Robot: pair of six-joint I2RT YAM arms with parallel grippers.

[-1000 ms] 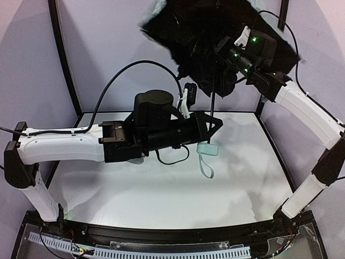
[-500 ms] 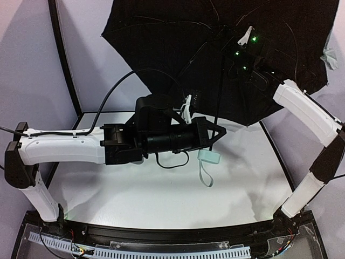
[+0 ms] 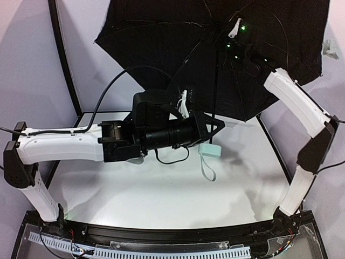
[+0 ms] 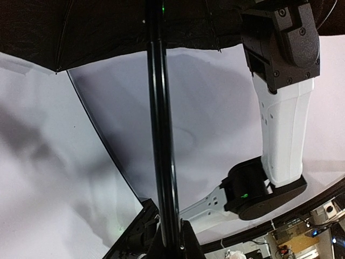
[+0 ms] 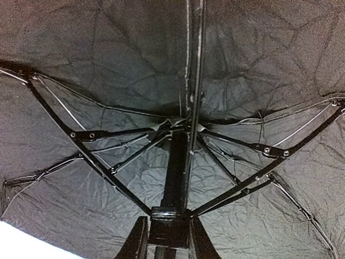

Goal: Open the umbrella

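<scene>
Umbrella (image 3: 161,43) looks spread. Left jaws clamped on shaft (image 4: 160,135), right jaws on runner (image 5: 168,221). I'd hold shaft steady, push runner till it latches.

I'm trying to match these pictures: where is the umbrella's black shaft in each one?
Top external: shaft stands upright, right of centre.
Left wrist: shaft runs bottom to top, left of centre.
Right wrist: shaft rises from bottom centre to mid-picture.
Shared landmark: the black canopy.
</scene>
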